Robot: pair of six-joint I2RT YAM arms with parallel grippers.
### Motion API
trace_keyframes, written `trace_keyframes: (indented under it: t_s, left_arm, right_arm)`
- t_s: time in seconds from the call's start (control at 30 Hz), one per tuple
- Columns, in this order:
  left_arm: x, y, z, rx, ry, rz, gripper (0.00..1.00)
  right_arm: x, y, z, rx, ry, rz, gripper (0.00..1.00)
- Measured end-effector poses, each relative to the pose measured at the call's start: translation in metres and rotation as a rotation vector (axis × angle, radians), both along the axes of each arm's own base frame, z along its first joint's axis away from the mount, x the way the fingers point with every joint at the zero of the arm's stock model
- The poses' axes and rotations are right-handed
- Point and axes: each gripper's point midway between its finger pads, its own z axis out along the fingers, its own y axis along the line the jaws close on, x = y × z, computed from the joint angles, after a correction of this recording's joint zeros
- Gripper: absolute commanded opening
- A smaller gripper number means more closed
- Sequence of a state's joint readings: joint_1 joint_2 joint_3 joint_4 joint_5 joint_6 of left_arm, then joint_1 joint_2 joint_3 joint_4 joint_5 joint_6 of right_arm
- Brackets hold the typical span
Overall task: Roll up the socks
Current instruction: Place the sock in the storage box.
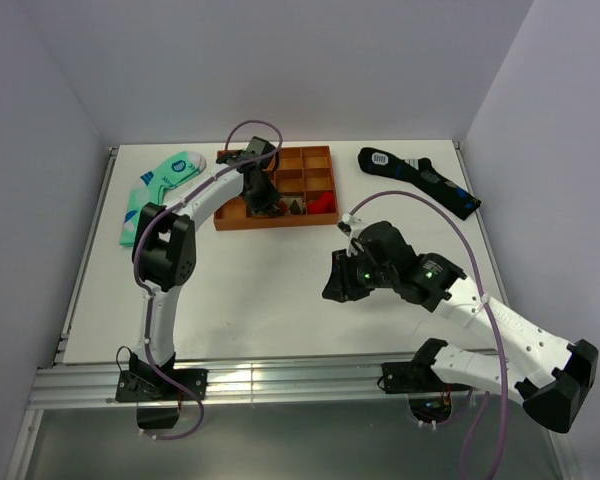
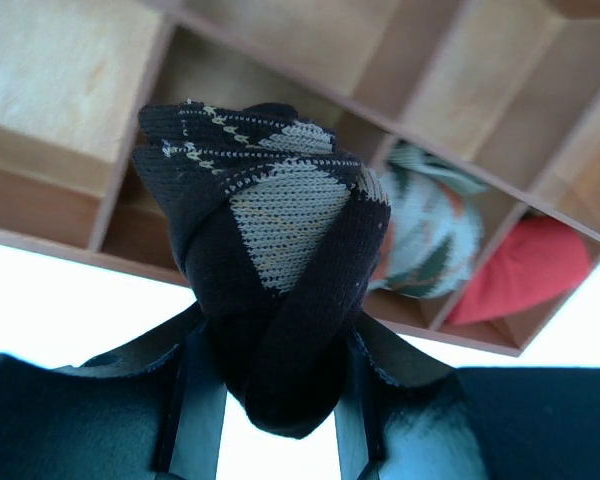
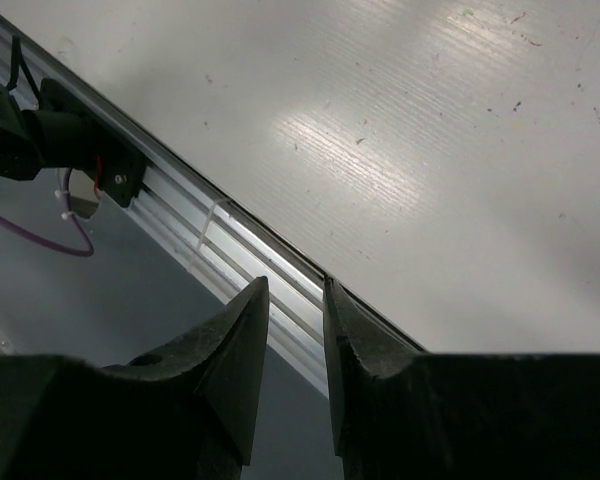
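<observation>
The socks [image 2: 280,230] are a rolled bundle of black argyle fabric with beige diamonds. My left gripper [image 2: 280,400] is shut on the bundle's dark lower end and holds it just above the orange divided tray [image 2: 70,245]. In the top view the left gripper [image 1: 263,198] hangs over the tray's front row [image 1: 310,155], and the bundle mostly hides under it. My right gripper [image 1: 332,285] is empty over the open table; its fingers [image 3: 248,330] stand a narrow gap apart [image 3: 296,290].
A mint-green sock [image 1: 165,180] lies at the far left. A black-navy sock [image 1: 420,180] lies at the far right. The tray holds a green-white rolled pair [image 2: 430,240] and a red roll [image 2: 525,275] in cells to the right.
</observation>
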State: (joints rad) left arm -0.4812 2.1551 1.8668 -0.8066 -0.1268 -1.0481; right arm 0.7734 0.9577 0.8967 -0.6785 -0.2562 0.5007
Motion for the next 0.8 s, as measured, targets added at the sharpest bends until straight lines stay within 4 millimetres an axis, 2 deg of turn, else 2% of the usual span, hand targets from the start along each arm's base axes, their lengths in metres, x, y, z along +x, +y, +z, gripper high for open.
trace_keyframes:
  t_s: [0.27, 0.8]
  left_arm:
    - [-0.008, 0.008, -0.011, 0.025, 0.060, 0.079, 0.00]
    - [0.007, -0.005, -0.019, -0.079, 0.058, 0.086, 0.00]
  right_arm:
    - [-0.002, 0.001, -0.001, 0.007, 0.004, 0.009, 0.35]
    - [-0.007, -0.003, -0.008, 0.011, 0.001, 0.015, 0.34]
